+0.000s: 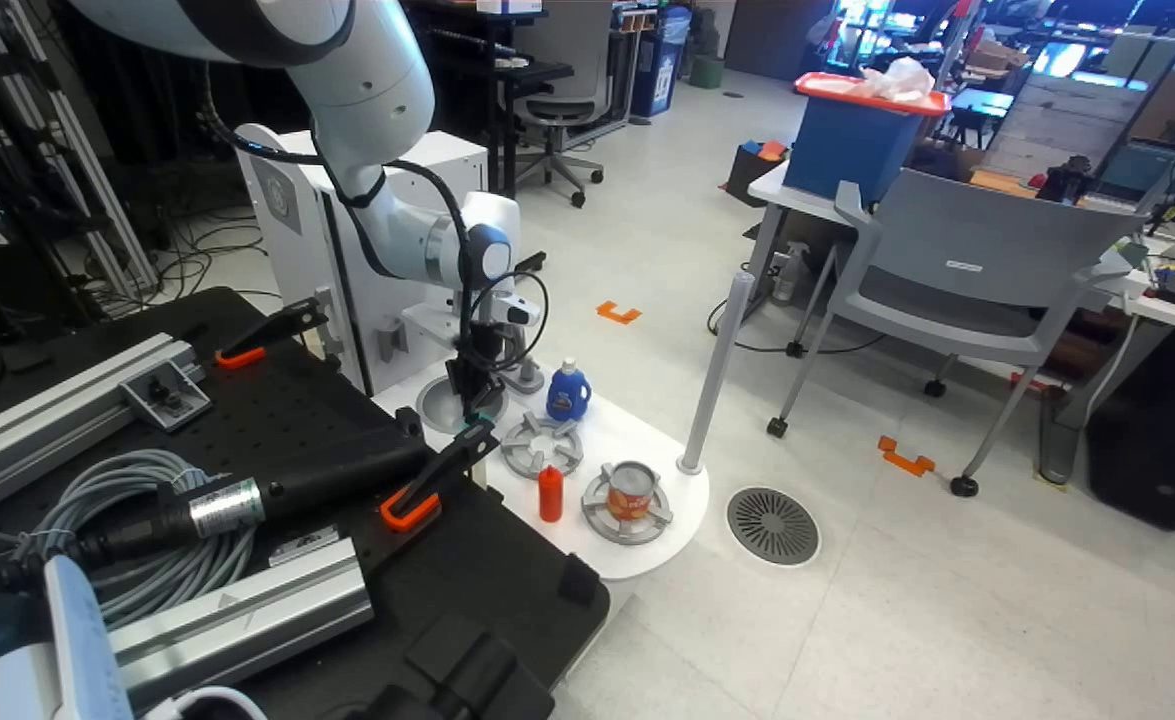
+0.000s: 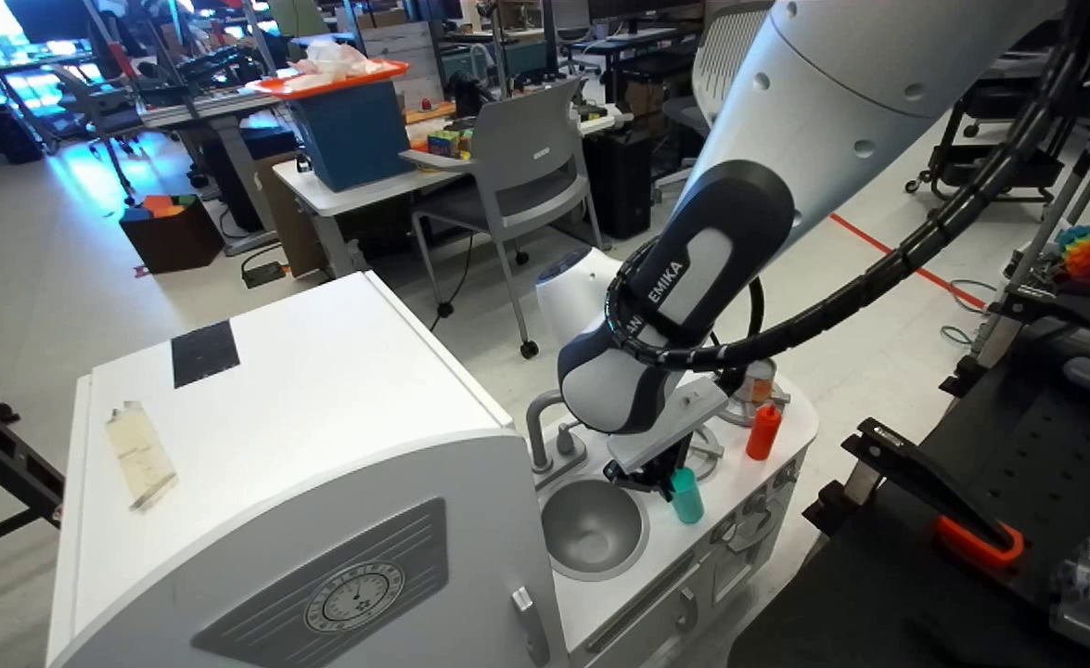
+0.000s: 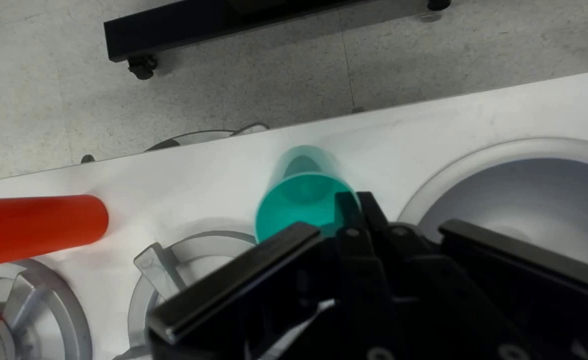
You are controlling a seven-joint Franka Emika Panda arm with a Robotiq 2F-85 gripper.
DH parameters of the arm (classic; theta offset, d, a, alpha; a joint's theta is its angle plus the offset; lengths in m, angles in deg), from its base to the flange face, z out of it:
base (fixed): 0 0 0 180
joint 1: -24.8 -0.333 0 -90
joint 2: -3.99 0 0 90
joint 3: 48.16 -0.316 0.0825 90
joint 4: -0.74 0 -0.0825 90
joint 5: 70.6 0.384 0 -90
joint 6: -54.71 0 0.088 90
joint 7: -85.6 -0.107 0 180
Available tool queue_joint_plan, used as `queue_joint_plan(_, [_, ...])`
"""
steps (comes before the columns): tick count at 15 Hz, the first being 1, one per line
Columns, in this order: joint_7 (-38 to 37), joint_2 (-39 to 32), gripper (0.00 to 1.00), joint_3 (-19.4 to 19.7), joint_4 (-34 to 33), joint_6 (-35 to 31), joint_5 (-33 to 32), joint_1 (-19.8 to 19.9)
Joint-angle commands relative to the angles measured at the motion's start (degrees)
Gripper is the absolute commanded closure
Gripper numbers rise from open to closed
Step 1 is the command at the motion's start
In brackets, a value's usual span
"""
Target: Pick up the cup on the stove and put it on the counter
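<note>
The teal cup (image 3: 299,202) stands mouth-up in the wrist view, between a grey stove burner and the round basin. My gripper (image 3: 356,200) is shut on the cup's wall, with one finger inside the rim and the other outside. In an exterior view the cup (image 2: 687,496) shows below the gripper (image 2: 665,482), beside the basin (image 2: 633,557). In another exterior view only a sliver of the cup shows behind a black clamp. The white counter (image 3: 424,122) lies under the cup. I cannot tell whether the cup's base touches it.
A red bottle (image 1: 550,494) stands near the burners (image 1: 519,450). An orange-brown can-like bowl (image 1: 630,488) sits on the far burner. A blue bottle (image 1: 568,392) and a grey faucet (image 2: 537,431) stand behind. A white cabinet (image 2: 322,362) and a black clamped table (image 1: 507,560) flank the counter.
</note>
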Motion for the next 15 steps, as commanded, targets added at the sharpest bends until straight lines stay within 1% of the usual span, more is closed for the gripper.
queue_joint_plan(1, [-0.1, -1.5, 0.87, 1.15, -0.68, -2.65, -1.55, -0.93])
queue_joint_plan(2, [-0.08, -1.29, 0.69, 1.08, -0.29, -3.04, -1.74, -0.92])
queue_joint_plan(3, [-0.11, -1.32, 0.64, 1.0, -0.03, -3.78, -1.86, -0.87])
queue_joint_plan(7, [-0.23, -0.35, 0.34, 0.58, 2.26, -6.47, -1.99, -0.65])
queue_joint_plan(11, [-0.95, 3.08, 0.05, 0.51, 6.19, -6.24, -1.53, -0.59])
queue_joint_plan(12, [-1.44, 4.22, 0.0, 0.69, 7.56, -6.15, -1.48, -0.67])
queue_joint_plan(15, [-1.91, 8.95, 0.0, 0.36, 13.04, -5.65, -1.32, -0.52])
